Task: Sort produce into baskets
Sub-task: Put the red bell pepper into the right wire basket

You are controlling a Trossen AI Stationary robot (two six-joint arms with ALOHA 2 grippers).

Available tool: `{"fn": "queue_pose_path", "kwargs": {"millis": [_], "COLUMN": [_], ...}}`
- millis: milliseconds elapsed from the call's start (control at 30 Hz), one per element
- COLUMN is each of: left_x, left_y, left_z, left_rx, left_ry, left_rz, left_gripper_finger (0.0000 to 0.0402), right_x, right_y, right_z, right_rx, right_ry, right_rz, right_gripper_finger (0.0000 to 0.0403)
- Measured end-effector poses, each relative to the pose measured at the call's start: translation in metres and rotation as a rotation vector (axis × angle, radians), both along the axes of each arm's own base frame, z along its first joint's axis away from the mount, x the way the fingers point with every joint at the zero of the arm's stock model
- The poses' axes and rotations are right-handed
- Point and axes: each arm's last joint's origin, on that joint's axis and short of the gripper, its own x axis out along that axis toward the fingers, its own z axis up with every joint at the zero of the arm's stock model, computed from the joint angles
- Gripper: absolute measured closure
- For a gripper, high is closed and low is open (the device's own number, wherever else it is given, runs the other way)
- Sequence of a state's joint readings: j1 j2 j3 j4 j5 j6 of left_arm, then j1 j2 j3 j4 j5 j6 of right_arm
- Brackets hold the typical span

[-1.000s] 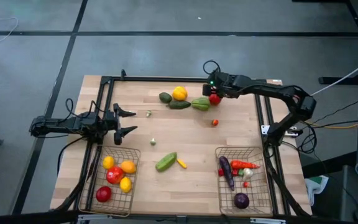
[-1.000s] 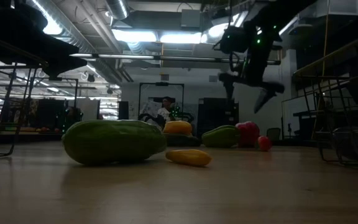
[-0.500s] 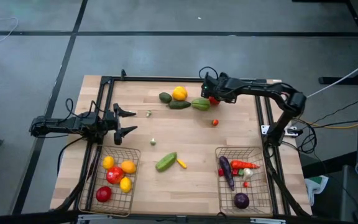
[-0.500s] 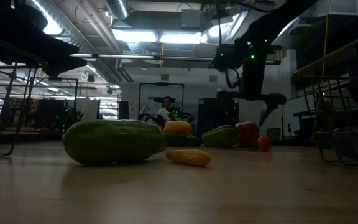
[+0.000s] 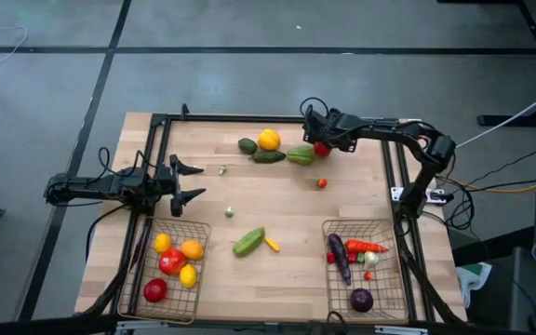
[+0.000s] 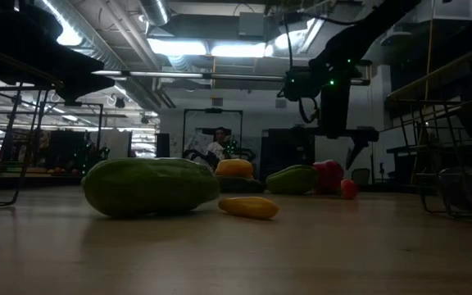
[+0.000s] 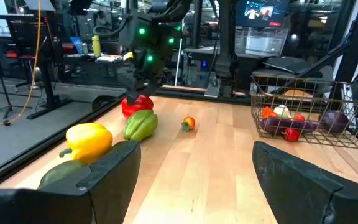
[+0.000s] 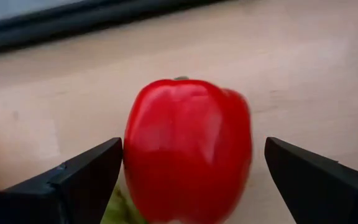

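My right gripper (image 5: 317, 140) is open at the table's far edge, low over a red toy pepper (image 8: 188, 149) that rests on the wood (image 5: 322, 148). Its fingers stand on either side of the pepper. Beside the pepper lie a green pepper (image 5: 300, 155), a dark cucumber (image 5: 269, 156), a yellow pepper (image 5: 268, 140) and an avocado (image 5: 247, 145). My left gripper (image 5: 194, 181) waits open and empty at the table's left. The left basket (image 5: 194, 300) holds red, yellow and orange pieces. The right basket (image 5: 389, 279) holds an aubergine, a carrot and other pieces. My right gripper has one finger (image 8: 92, 177) right at the red pepper's side (image 8: 132, 155). Whether it touches, I cannot tell. The other finger (image 8: 316, 186) stands well apart from the pepper. The pepper sits on the table.
A small red tomato (image 5: 322, 183) lies mid-table at the right. A large green cucumber (image 5: 248, 242) and a small yellow piece (image 5: 272, 245) lie between the baskets. Two tiny pale pieces (image 5: 222, 169) (image 5: 229, 212) lie near my left gripper. Dark rails run along the table's left and right sides.
My right gripper has gone down and a little toward the table's left edge, onto the red pepper. It has tipped so that its fingers point more steeply down. The produce has stayed where it was.
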State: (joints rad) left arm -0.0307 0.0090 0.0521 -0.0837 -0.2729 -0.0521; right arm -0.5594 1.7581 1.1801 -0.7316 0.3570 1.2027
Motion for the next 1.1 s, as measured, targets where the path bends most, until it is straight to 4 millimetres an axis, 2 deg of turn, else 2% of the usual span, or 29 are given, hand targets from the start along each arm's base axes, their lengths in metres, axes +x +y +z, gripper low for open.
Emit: {"fn": "queue_pose_path", "kwargs": {"millis": [367, 700, 800, 1000, 1100], "left_x": [0.000, 0.000, 0.000, 0.000, 0.000], "left_y": [0.000, 0.000, 0.000, 0.000, 0.000], "left_z": [0.000, 0.000, 0.000, 0.000, 0.000], "left_rx": [0.000, 0.000, 0.000, 0.000, 0.000], "left_ry": [0.001, 0.000, 0.000, 0.000, 0.000], "left_rz": [0.000, 0.000, 0.000, 0.000, 0.000], "left_gripper_finger": [0.0095, 0.0095, 0.0095, 0.0096, 0.0096], "right_x": [0.005, 0.005, 0.005, 0.005, 0.004], "right_y": [-0.013, -0.012, -0.012, -0.012, -0.011], "right_z": [-0.029, -0.030, -0.030, -0.029, -0.027], "right_rx": [0.102, 0.103, 0.102, 0.100, 0.109], "right_ry": [-0.001, 0.010, 0.010, 0.010, 0.008], "right_rz": [0.047, 0.048, 0.047, 0.051, 0.060], "right_gripper_finger": [0.0013, 0.0014, 0.0027, 0.0081, 0.0087]}}
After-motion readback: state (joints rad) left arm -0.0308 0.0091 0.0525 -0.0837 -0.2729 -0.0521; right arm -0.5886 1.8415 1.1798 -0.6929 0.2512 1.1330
